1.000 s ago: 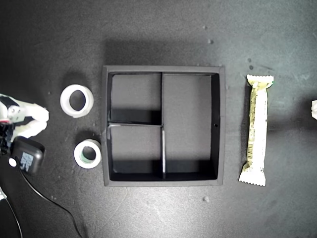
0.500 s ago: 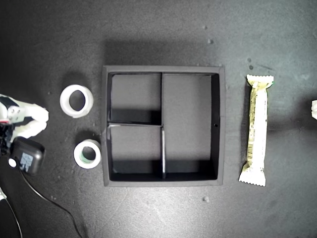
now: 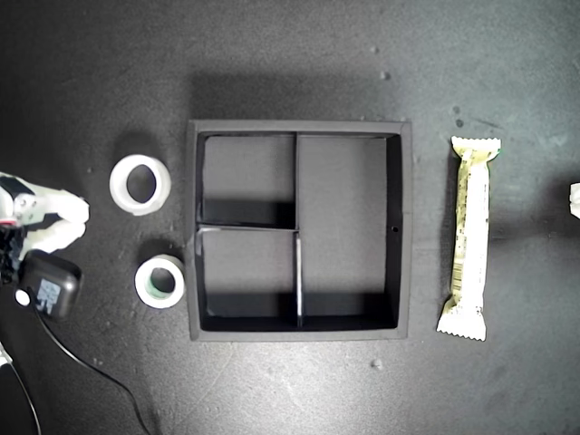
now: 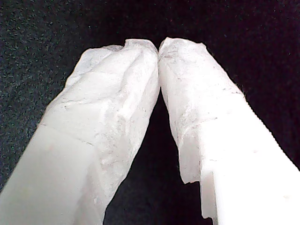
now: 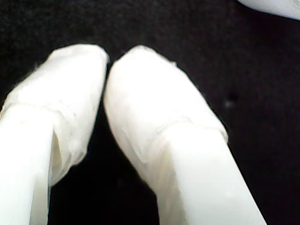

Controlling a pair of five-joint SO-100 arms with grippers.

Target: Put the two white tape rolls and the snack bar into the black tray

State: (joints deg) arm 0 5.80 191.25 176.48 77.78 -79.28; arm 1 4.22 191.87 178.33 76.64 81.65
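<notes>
1. Exterior view first: one black tray (image 3: 406, 227) sits at the centre of the frame, with three compartments, two small squares on the view's left and one long one on its right, all bare.
2. Two white tape rolls lie left of the tray: the plain roll (image 3: 140, 184) in the frame's upper left area and the roll with the greenish core (image 3: 159, 281) below it. Both sit near the tray's left wall without touching it, and apart from each other.
3. One snack bar (image 3: 472, 237) lies lengthwise right of the tray, parallel to its right wall with a strip of dark table (image 3: 290, 54) between them.
4. One arm (image 3: 41, 222) pokes in at the frame's left edge, just beside the rolls; a sliver of white shows at the right edge. Which arm is which, I cannot tell.
5. First wrist view: my first gripper (image 4: 158, 47) has its fingertips pressed together, nothing between them.
6. Second wrist view: my second gripper (image 5: 108, 63) is likewise closed on nothing, over bare dark table.
7. Open table runs wide above and below the tray.
</notes>
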